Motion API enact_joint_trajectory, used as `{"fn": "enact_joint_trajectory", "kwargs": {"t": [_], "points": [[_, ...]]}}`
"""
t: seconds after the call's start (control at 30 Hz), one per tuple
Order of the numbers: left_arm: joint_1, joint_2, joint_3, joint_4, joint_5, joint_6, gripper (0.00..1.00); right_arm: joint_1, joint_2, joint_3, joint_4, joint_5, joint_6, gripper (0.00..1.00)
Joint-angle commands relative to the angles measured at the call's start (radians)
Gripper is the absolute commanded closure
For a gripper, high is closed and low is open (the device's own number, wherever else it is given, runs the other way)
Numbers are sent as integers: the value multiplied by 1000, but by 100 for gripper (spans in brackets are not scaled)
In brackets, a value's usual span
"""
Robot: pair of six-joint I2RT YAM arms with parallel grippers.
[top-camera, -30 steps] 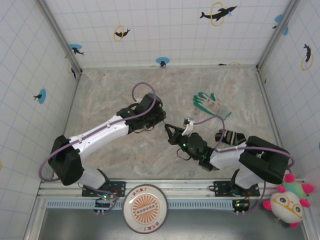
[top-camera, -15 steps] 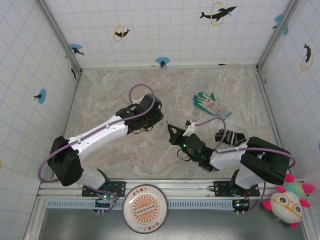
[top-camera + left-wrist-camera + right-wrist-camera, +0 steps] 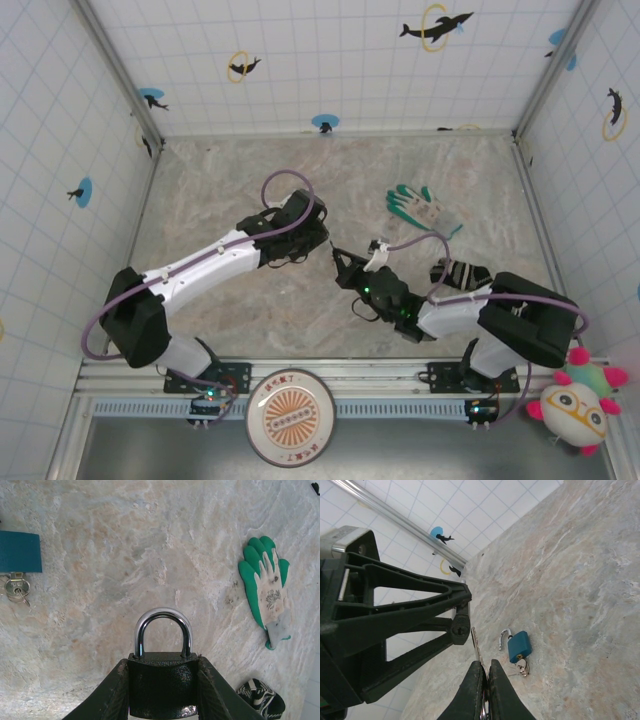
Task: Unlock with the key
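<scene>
My left gripper (image 3: 162, 692) is shut on a black padlock (image 3: 162, 680) by its body, with the silver shackle (image 3: 162, 616) closed and pointing away. In the right wrist view the padlock's underside with its keyhole (image 3: 460, 628) faces me. My right gripper (image 3: 485, 669) is shut on the key (image 3: 476, 642). The thin blade sticks up, its tip just right of the keyhole and outside it. From above, the left gripper (image 3: 322, 243) and right gripper (image 3: 340, 262) meet near the table's middle.
A blue padlock (image 3: 519, 646) lies on the marble floor with its shackle open and a bunch of keys (image 3: 522, 667) in it. A green-and-white glove (image 3: 418, 205) lies at the right. A striped dark cloth item (image 3: 455, 272) sits beside my right arm.
Both arms have shifted only slightly and stay tip to tip. Both grips are unchanged.
</scene>
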Motion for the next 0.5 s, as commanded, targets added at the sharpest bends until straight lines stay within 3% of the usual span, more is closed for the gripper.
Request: {"fn": "enact_joint_trajectory", "kwargs": {"t": [0.0,0.47], "points": [[5,7,13,-14,10,-23,86,9,24,48,45,3,20,100],[5,22,23,-8,21,-16,86,4,58,80,33,-29,28,100]]}}
